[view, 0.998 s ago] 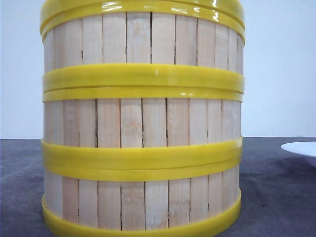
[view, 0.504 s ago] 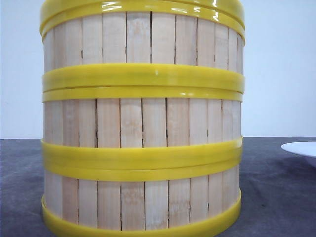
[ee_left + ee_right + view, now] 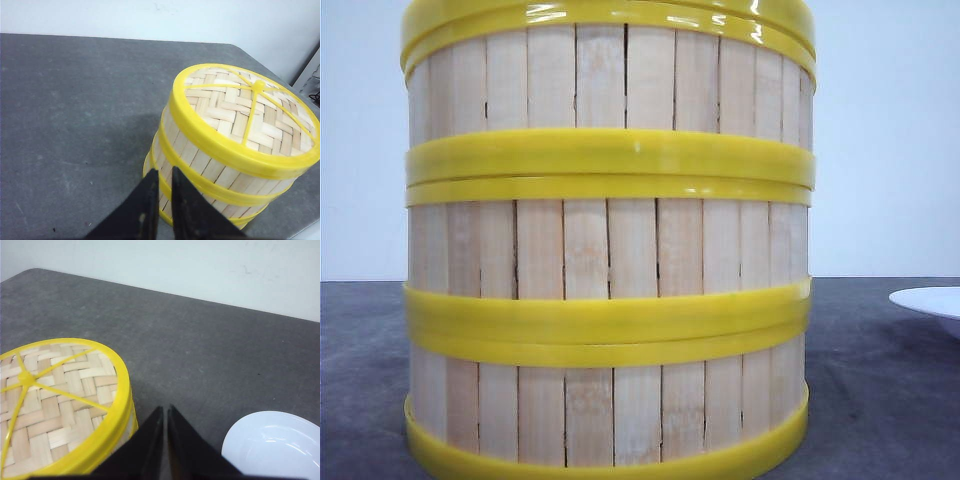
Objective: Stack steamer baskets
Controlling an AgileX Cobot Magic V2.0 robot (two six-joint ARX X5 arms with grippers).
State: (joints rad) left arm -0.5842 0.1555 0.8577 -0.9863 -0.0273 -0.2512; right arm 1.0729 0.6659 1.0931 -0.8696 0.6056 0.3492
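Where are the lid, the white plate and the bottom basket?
lid (image 3: 240,112), left wrist view, on its woven top.
white plate (image 3: 275,445), right wrist view, on its inner surface.
bottom basket (image 3: 610,415), front view, on its slatted wall.

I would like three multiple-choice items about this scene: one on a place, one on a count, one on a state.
1. Seen from the front, the white plate lies where?
A. right of the stack
B. left of the stack
C. on top of the stack

2. How many steamer baskets form the stack?
A. one
B. two
C. three

3. How does the right pincer stand?
A. wide open
C. clamped on the plate
B. shut, holding nothing

Key: 1 A, the plate shows at the front view's right edge. 2 C, three slatted walls stand between yellow rims. 3 B, its fingers meet with nothing between.
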